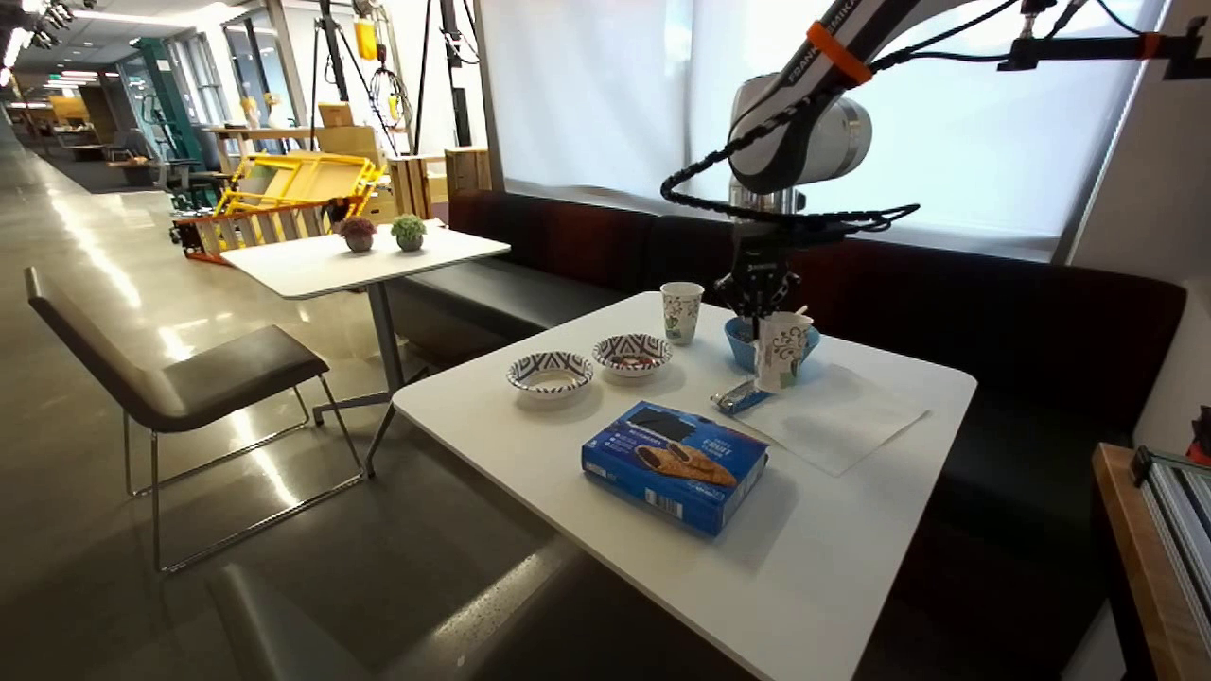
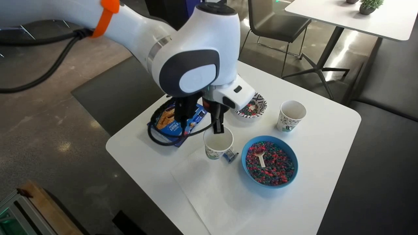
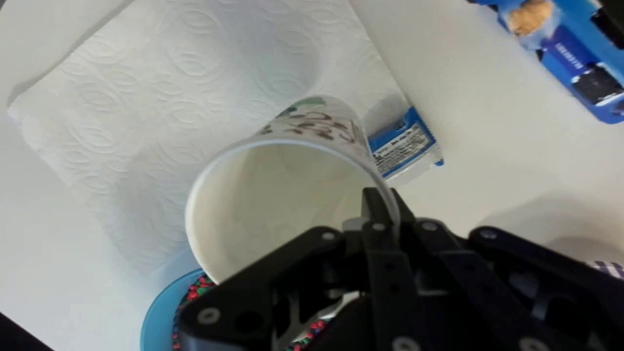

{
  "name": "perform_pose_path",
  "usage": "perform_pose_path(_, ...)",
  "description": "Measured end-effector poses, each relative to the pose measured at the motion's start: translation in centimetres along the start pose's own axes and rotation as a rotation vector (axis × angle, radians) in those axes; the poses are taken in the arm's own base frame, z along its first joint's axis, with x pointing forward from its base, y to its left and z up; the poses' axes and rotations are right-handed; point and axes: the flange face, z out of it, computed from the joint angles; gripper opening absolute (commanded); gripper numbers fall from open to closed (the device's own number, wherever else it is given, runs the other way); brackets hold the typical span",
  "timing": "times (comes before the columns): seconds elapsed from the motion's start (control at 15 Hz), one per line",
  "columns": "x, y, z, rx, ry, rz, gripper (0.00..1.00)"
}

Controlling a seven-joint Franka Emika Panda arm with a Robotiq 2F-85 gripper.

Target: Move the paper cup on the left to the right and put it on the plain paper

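The paper cup (image 1: 785, 352), whitish with a leaf print, hangs from my gripper (image 1: 760, 331). In the wrist view the fingers (image 3: 382, 209) are shut on the rim of the cup (image 3: 312, 126), one finger inside and one outside. The cup's mouth faces up and looks empty. The plain paper (image 1: 851, 426), a white embossed sheet, lies flat; the cup (image 2: 214, 153) is over its edge in an exterior view. I cannot tell if the cup's base touches it. The paper also shows in the wrist view (image 3: 161, 97).
A second printed cup (image 1: 681, 312) stands farther back. A blue bowl (image 2: 271, 186) with coloured bits and a spoon is beside the paper. A blue-wrapped bar (image 3: 402, 144) lies by the cup. A blue box (image 1: 662, 463) and two patterned bowls (image 1: 530, 384) are also on the table.
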Motion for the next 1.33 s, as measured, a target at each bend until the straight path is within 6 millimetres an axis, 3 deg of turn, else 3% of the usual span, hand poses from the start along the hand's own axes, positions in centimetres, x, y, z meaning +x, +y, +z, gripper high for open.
perform_pose_path(0.2,0.1,2.2,1.8,-0.011,-0.003,0.006,0.01)
perform_pose_path(0.47,-0.1,3.6,2.9,-0.017,0.007,0.002,0.01)
perform_pose_path(0.53,-0.2,3.7,3.1,-0.019,0.007,0.001,0.29)
perform_pose_path(0.67,-0.4,3.9,3.5,-0.018,0.016,-0.002,0.36)
perform_pose_path(1.0,-0.9,4.0,3.9,-0.011,0.035,-0.025,0.73)
perform_pose_path(1.2,-1.1,4.5,3.1,-0.01,0.038,-0.059,0.95)
perform_pose_path(1.33,-1.4,5.2,1.8,-0.009,0.034,-0.081,1.0)
